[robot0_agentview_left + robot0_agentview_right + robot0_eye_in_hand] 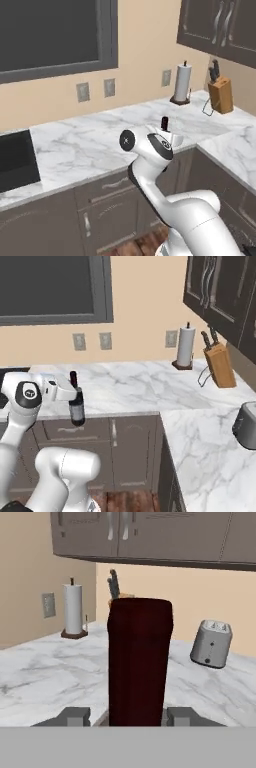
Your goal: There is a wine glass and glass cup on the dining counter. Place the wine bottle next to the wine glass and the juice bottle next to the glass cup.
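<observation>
Gripper clamped on wine bottle, held upright, lifted off and just in front of the wall counter; beyond it paper towel roll, knife block, toaster. Step: carrying the bottle away; next likely needs turning toward the dining counter, keeping it upright.

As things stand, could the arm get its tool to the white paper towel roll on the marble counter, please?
Probably not yet: the tool is shut on the slim dark wine bottle, so it is occupied. Otherwise the marble counter toward the white paper towel roll looks unobstructed.
</observation>
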Controlling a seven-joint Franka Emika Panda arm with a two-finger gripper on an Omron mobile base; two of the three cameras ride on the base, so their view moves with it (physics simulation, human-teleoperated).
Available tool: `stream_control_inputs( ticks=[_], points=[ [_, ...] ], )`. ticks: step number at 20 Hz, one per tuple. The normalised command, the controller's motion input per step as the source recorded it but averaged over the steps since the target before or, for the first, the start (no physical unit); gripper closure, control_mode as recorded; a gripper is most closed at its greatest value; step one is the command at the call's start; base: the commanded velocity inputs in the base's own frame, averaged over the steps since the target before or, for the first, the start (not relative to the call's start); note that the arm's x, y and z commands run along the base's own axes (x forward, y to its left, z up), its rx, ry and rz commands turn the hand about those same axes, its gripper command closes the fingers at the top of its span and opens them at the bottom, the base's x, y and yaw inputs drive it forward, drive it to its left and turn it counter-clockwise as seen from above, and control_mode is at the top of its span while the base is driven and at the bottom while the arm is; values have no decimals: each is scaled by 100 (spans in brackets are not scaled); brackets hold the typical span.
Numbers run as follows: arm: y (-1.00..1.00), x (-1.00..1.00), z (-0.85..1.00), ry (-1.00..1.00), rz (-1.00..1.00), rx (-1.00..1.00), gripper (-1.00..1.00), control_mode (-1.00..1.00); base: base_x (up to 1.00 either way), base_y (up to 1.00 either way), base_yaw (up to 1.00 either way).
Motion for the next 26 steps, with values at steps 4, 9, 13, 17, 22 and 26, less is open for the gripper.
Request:
stream_control_inputs(
  ticks=[4, 9, 13, 17, 22, 26],
  points=[
    [0, 0, 0, 0, 0, 0, 100, 100, -8, 19, 93],
    [0, 0, 0, 0, 0, 0, 100, 100, -11, 2, 100],
    [0, 0, 0, 0, 0, 0, 100, 100, -9, 0, 100],
    [0, 0, 0, 0, 0, 0, 100, 100, -8, 0, 100],
    [0, 0, 0, 0, 0, 0, 100, 100, -6, 0, 100],
    [0, 0, 0, 0, 0, 0, 100, 100, -3, 0, 100]
  ],
)
